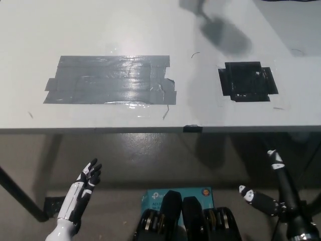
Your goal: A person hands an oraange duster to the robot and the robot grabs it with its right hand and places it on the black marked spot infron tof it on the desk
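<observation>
The white desk top (200, 108) is filling the upper half of the frame w/ two tape patches lying on it: one wide grey duct-tape rectangle (111, 80) at upper left-centre and one smaller black tape square (247, 81) at upper right, well apart from each other, plus one blurry grey shadow (225, 35) sitting near the top edge. No orange duster is showing anywhere in view. Two robot hands are hanging below the desk edge, both holding nothing: the white left hand (83, 188) at lower left w/ fingers spread, and the black right hand (273, 193) at lower right w/ fingers splayed apart.
</observation>
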`<action>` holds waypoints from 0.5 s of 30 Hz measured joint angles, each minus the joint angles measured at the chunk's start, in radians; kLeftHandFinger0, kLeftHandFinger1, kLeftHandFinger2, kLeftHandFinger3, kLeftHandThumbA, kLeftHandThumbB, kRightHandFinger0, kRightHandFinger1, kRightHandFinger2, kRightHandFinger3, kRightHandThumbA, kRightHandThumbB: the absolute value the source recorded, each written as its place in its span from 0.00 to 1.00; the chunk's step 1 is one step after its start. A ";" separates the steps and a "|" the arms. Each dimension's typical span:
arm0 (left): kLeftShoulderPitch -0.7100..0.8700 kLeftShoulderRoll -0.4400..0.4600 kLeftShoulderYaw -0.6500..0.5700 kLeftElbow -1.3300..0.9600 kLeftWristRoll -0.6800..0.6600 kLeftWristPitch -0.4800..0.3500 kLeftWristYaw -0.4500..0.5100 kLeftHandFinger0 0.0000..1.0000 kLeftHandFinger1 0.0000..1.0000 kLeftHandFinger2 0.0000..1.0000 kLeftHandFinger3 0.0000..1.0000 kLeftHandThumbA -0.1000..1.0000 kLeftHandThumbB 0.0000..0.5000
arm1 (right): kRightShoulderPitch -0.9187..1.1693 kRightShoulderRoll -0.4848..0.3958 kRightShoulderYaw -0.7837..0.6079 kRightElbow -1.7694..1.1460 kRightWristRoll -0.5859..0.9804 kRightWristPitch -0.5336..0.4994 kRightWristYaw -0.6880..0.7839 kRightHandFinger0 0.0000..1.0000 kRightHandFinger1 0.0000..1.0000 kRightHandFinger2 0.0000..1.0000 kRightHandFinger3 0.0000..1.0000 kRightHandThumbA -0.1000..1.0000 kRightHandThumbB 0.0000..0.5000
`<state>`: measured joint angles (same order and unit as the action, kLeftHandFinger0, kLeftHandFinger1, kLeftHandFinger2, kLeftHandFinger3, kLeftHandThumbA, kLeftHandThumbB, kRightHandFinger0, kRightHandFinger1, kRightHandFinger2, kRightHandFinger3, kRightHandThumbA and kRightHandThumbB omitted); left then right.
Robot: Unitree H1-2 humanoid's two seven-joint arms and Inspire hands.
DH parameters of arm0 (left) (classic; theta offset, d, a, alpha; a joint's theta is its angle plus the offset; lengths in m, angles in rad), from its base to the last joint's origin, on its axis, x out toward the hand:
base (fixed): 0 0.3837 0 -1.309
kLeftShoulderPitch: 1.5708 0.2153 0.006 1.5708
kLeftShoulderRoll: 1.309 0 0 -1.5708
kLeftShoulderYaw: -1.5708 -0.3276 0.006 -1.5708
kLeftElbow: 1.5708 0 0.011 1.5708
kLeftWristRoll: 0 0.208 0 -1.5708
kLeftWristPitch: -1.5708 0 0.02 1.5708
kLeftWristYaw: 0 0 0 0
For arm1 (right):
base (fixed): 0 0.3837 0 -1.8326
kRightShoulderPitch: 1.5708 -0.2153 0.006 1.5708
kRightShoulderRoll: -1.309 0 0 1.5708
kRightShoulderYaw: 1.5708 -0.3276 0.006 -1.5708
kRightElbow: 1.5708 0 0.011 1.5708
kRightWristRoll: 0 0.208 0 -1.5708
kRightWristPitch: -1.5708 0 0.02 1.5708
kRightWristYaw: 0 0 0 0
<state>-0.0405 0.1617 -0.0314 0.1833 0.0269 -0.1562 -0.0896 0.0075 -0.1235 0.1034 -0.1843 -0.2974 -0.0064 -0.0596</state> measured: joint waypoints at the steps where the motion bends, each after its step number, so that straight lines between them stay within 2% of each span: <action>1: 0.000 0.000 -0.001 0.000 0.000 -0.002 -0.001 1.00 1.00 1.00 1.00 0.95 0.43 | 0.002 0.003 -0.010 -0.015 0.000 0.000 -0.001 1.00 1.00 1.00 1.00 0.86 0.38; 2: 0.000 0.000 -0.001 0.000 -0.001 -0.004 -0.001 1.00 1.00 1.00 1.00 0.95 0.44 | 0.003 0.004 -0.017 -0.027 0.000 0.000 -0.001 1.00 1.00 1.00 1.00 0.88 0.40; 4: 0.000 0.000 -0.001 0.000 -0.002 -0.010 -0.007 1.00 1.00 1.00 1.00 0.97 0.46 | 0.003 0.005 -0.028 -0.052 0.001 0.003 -0.001 1.00 1.00 1.00 1.00 0.91 0.35; 5: 0.000 0.000 -0.002 0.000 -0.002 -0.012 -0.010 1.00 1.00 1.00 1.00 0.97 0.46 | 0.004 0.004 -0.035 -0.074 0.001 0.006 -0.001 1.00 1.00 1.00 1.00 0.91 0.35; 8: -0.001 0.001 -0.002 0.001 -0.003 -0.018 -0.011 1.00 1.00 1.00 1.00 0.98 0.46 | 0.000 0.000 -0.067 -0.151 0.001 0.025 0.000 1.00 1.00 1.00 1.00 0.93 0.46; 12: -0.001 0.004 -0.002 0.001 -0.004 -0.025 -0.015 1.00 1.00 1.00 1.00 0.98 0.45 | -0.026 -0.004 -0.117 -0.253 -0.009 0.056 0.000 1.00 1.00 1.00 1.00 0.98 0.52; 15: -0.001 0.006 -0.001 0.001 -0.004 -0.031 -0.017 1.00 1.00 1.00 1.00 0.98 0.44 | -0.076 -0.012 -0.152 -0.328 -0.034 0.091 0.001 1.00 1.00 1.00 1.00 0.96 0.57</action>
<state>-0.0416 0.1678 -0.0327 0.1840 0.0227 -0.1873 -0.1063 -0.0684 -0.1352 -0.0485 -0.5128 -0.3317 0.0843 -0.0584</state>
